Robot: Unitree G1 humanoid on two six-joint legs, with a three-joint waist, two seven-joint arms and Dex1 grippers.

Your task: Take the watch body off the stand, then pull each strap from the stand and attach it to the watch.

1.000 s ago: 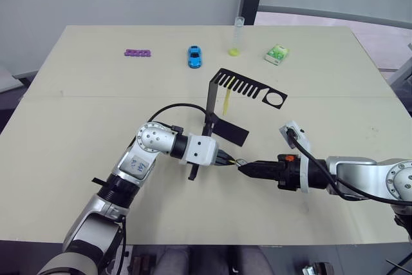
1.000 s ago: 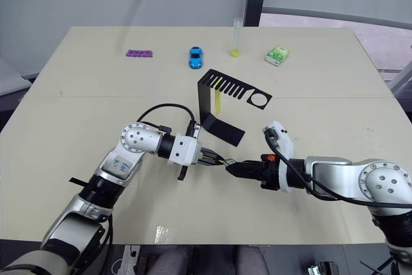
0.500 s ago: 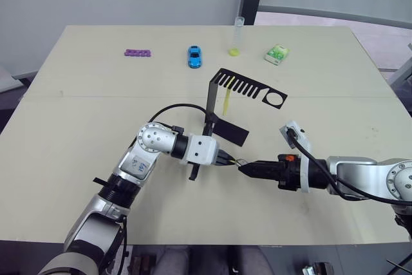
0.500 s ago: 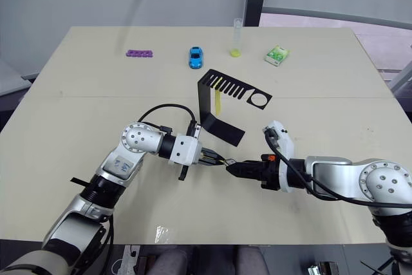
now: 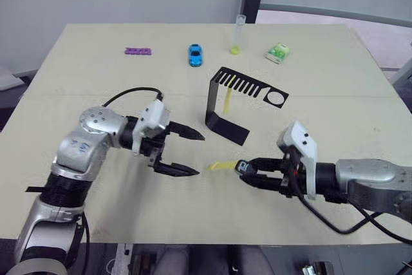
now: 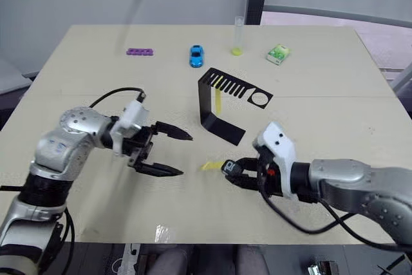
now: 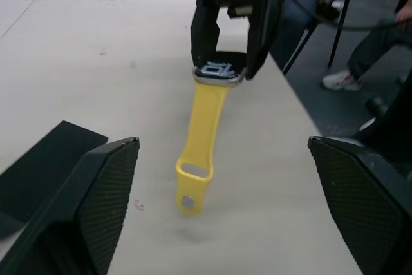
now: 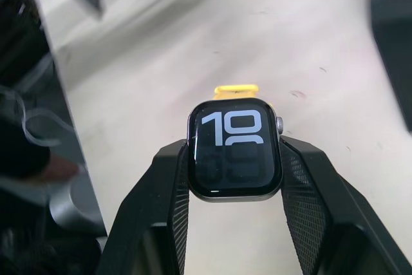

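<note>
My right gripper (image 5: 244, 170) is shut on the watch body (image 8: 235, 149), a dark rounded-square case whose screen shows light digits, held a little above the table. One yellow strap (image 7: 203, 140) is fixed to the watch and sticks out in the air, pointing toward my left gripper. My left gripper (image 5: 199, 154) stands open with nothing in it, a short way left of the strap's free end. The black stand (image 5: 219, 104) is upright behind them, and a second yellow strap (image 5: 228, 99) hangs from its slotted arm.
Along the far edge of the table lie a purple piece (image 5: 137, 51), a blue toy car (image 5: 194, 55), a clear tube (image 5: 236, 35) and a green-white packet (image 5: 278, 53). People sit beyond the table's edge (image 7: 335, 4) in the left wrist view.
My left gripper has opened, let go of the strap and drawn back to the left. The right gripper has turned with the watch, the strap now trailing from it.
</note>
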